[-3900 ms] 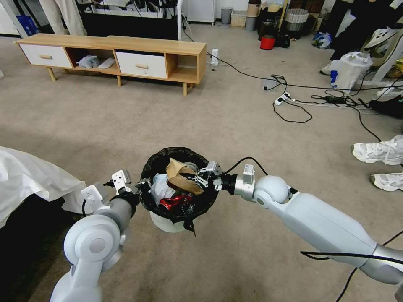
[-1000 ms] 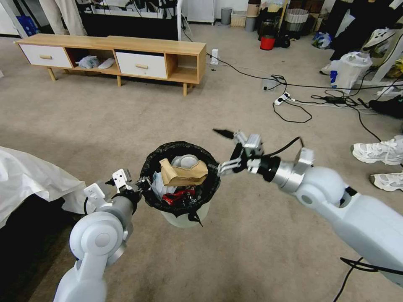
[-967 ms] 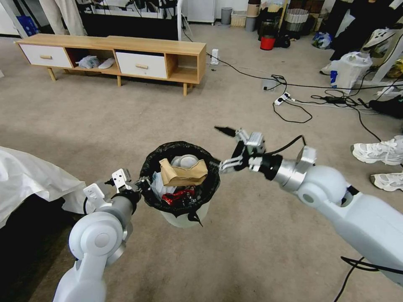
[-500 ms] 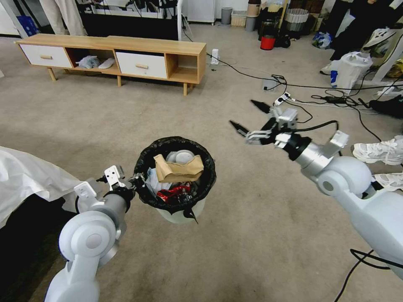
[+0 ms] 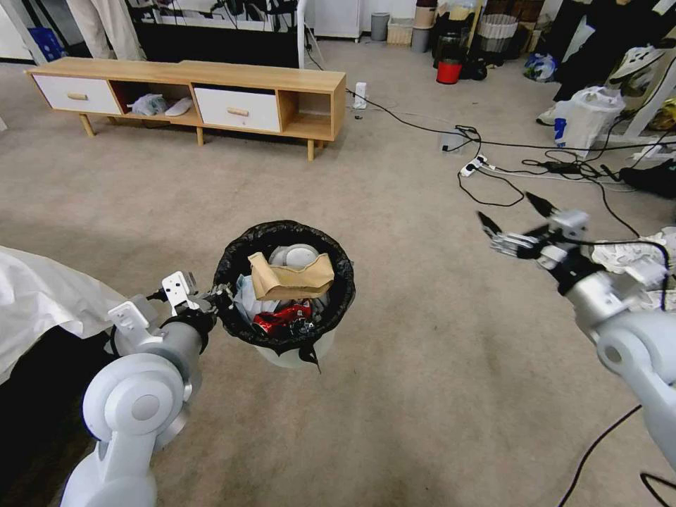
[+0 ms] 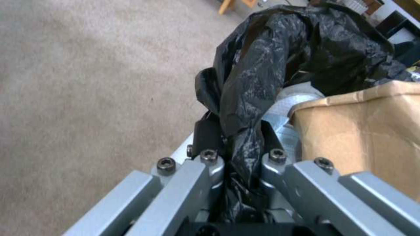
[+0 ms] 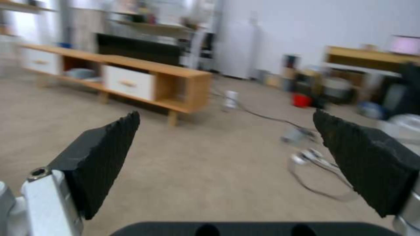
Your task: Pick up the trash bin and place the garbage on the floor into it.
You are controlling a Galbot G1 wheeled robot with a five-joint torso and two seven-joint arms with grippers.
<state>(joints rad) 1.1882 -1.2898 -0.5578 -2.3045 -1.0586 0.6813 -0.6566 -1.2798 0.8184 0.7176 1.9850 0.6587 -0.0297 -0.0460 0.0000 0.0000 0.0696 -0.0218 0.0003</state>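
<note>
The trash bin [image 5: 282, 354] is small, white and round, with a black liner [image 6: 262, 65] folded over its rim. It sits in the lower middle of the head view. My left gripper [image 5: 215, 296] [image 6: 236, 131] is shut on the lined rim at the bin's left side. Garbage lies inside: a brown cardboard piece [image 5: 289, 278] [image 6: 363, 131] on top, a crushed red can [image 5: 282, 318], and white tissues [image 5: 296, 255]. My right gripper [image 5: 512, 213] [image 7: 227, 141] hangs open and empty over the floor [image 5: 394, 394], well to the right of the bin.
A low wooden cabinet [image 5: 197, 91] stands at the back left. Cables and a power strip [image 5: 486, 165] trail across the carpet at the right. White sneakers [image 5: 627, 253] lie behind my right arm, a white plastic bag [image 5: 588, 113] farther back. A white cloth [image 5: 49, 296] is at my left.
My right gripper let go of the cardboard over the bin, then pulled away to the right, open. The left gripper and the bin shifted slightly left.
</note>
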